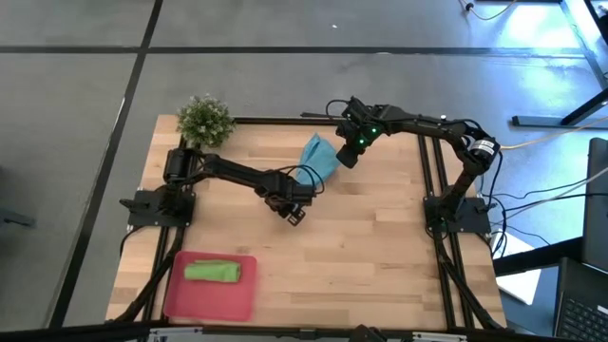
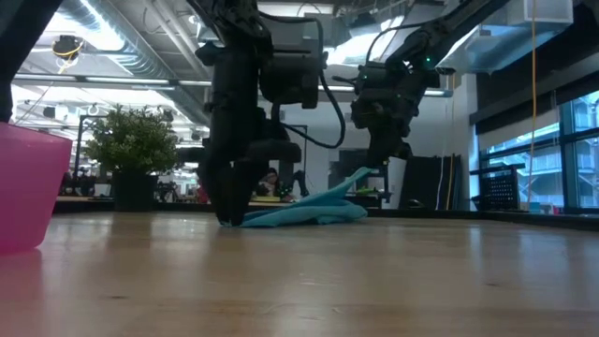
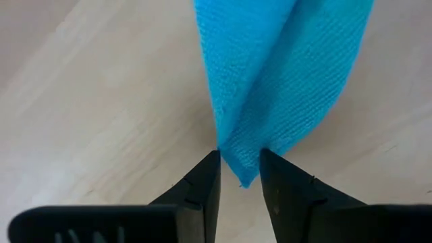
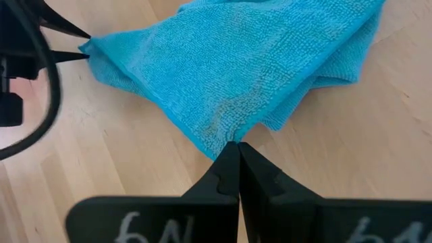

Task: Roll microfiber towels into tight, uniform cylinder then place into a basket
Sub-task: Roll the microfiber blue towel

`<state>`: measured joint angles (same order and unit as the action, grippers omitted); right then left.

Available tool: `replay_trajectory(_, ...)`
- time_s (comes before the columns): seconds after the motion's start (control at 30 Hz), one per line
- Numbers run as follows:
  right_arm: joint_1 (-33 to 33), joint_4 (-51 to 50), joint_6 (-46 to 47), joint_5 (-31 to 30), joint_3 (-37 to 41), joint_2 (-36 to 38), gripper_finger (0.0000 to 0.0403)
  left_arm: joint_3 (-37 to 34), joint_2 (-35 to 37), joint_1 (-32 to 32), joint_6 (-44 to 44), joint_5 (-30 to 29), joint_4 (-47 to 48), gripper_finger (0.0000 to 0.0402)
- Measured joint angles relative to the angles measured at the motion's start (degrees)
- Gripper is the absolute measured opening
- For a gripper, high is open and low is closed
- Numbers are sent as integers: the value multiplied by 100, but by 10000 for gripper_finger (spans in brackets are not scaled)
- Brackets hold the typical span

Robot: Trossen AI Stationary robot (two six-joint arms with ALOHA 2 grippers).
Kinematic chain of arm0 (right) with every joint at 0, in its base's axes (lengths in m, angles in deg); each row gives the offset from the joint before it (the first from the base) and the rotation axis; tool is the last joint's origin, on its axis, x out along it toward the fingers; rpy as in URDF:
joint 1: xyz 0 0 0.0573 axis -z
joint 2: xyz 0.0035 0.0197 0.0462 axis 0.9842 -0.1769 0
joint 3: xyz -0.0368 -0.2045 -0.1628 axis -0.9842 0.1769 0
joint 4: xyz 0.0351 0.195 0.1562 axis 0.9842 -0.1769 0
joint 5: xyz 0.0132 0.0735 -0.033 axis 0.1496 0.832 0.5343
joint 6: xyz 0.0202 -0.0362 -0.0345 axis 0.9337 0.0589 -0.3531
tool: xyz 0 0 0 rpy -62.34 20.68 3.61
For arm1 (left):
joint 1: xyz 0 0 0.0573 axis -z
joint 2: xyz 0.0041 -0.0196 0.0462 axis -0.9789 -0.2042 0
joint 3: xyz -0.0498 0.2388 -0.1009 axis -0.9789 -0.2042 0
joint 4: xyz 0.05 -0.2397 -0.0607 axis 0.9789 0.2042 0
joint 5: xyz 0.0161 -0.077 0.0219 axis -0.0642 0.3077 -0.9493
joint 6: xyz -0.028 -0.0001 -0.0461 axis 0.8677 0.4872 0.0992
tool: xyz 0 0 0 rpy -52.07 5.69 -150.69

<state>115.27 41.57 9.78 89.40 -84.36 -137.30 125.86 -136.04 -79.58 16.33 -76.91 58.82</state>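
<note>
The right (image 1: 347,152) gripper pinches a corner of the blue towel (image 1: 319,158) mid-bench, the left's part-open fingers are around another; once both are closed on cloth, they should keep it taut to roll evenly.

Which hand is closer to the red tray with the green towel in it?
Left. The left hand is mid-table, its part-open fingers around a corner of the blue towel, with open table between it and the red tray. The right hand grips the towel's far end, farther from the tray.
</note>
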Motion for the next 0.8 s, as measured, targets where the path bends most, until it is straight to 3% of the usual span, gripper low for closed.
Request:
replay_trajectory(0.33,0,4,2,0,0,0,0,-310,2,-7,-180,208,-360,94)
replay_trajectory(0.43,0,3,-2,-2,1,0,0,-315,0,-24,-264,213,-361,72)
replay_trajectory(0.57,3,3,-4,0,0,0,0,-319,16,-17,-458,30,-308,12)
replay_trajectory(0.8,9,-441,-205,-9,-432,0,0,-370,361,-48,-678,-135,-21,1)
